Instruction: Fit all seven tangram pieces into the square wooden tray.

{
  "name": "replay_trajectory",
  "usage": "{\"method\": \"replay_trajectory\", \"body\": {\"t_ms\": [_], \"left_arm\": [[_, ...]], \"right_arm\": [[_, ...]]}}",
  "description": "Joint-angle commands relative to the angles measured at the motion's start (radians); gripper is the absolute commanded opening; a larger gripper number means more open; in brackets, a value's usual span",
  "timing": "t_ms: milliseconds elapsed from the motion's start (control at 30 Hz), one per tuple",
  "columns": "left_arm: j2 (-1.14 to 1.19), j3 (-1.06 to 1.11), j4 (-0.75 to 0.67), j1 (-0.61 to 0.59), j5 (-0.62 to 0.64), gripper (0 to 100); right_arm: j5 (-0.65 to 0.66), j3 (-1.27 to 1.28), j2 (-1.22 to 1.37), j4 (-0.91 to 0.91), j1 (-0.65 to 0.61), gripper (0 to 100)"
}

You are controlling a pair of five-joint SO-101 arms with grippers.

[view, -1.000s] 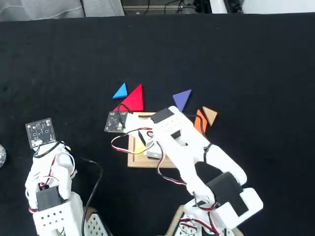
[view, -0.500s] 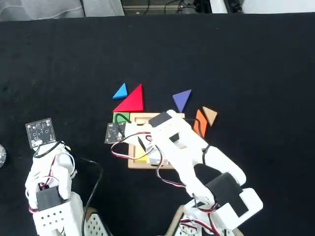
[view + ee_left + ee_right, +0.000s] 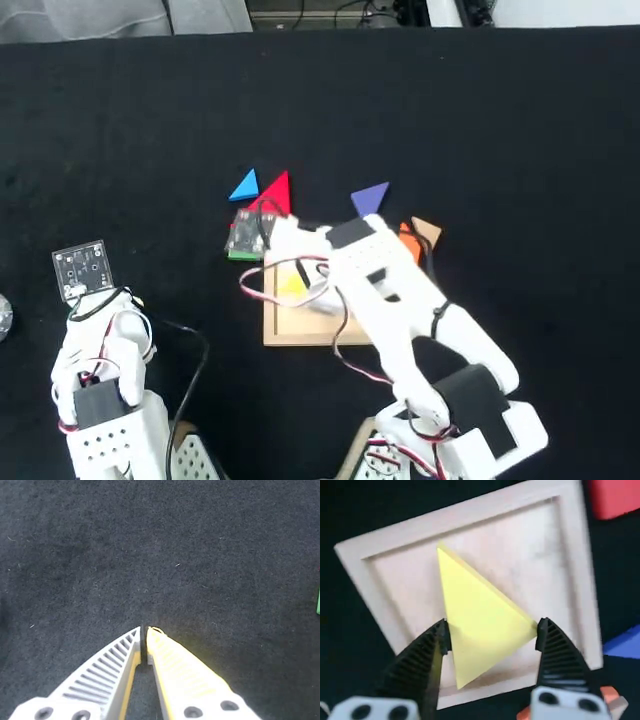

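Note:
The square wooden tray [image 3: 300,330] lies at the middle of the table. My right gripper [image 3: 491,630] hangs over it, shut on the large yellow triangle [image 3: 480,625], which is inside the tray's frame [image 3: 470,512], raised at one edge. Just beyond the tray lie the red triangle [image 3: 277,193], the blue triangle [image 3: 244,186], the purple triangle [image 3: 370,198], the orange parallelogram [image 3: 408,240] and the tan triangle [image 3: 428,232]. A green piece [image 3: 242,255] peeks out under the right arm's camera board. My left gripper [image 3: 145,630] is shut and empty over bare cloth at the near left.
Black cloth [image 3: 520,150] covers the whole table. The right arm [image 3: 400,310] stretches across the tray's near right side and hides part of it. A silver object [image 3: 4,318] sits at the table's left edge.
The right arm has moved only slightly, its gripper staying over the yellow triangle in the tray. The left arm has stayed still.

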Motion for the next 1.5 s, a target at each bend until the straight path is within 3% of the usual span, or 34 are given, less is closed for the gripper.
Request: {"method": "replay_trajectory", "body": {"t_ms": [0,133,567,767,833,1100,1200,1267,1333,1467], "left_arm": [[0.0,0.021,-0.014,-0.01,-0.009,3],[0.0,0.021,-0.014,-0.01,-0.009,3],[0.0,0.021,-0.014,-0.01,-0.009,3],[0.0,0.021,-0.014,-0.01,-0.009,3],[0.0,0.021,-0.014,-0.01,-0.009,3],[0.0,0.021,-0.014,-0.01,-0.009,3],[0.0,0.021,-0.014,-0.01,-0.009,3],[0.0,0.021,-0.014,-0.01,-0.009,3],[0.0,0.021,-0.014,-0.01,-0.009,3],[0.0,0.021,-0.015,-0.01,-0.009,3]], "right_arm": [[0.046,0.005,-0.044,0.014,-0.014,20.5],[0.101,-0.012,-0.047,0.098,-0.017,20.5],[0.109,-0.002,-0.042,0.092,-0.058,21.1],[0.109,0.007,-0.042,0.135,-0.107,39.1],[0.109,0.008,-0.042,0.14,-0.106,41.0],[0.133,-0.048,-0.088,0.198,-0.044,31.1],[0.003,-0.105,-0.168,0.155,-0.003,15.1],[-0.17,-0.099,-0.205,0.063,-0.014,3.0],[-0.311,-0.07,-0.2,-0.012,-0.074,3.4],[-0.27,-0.036,-0.117,-0.025,-0.173,1.0]]}}
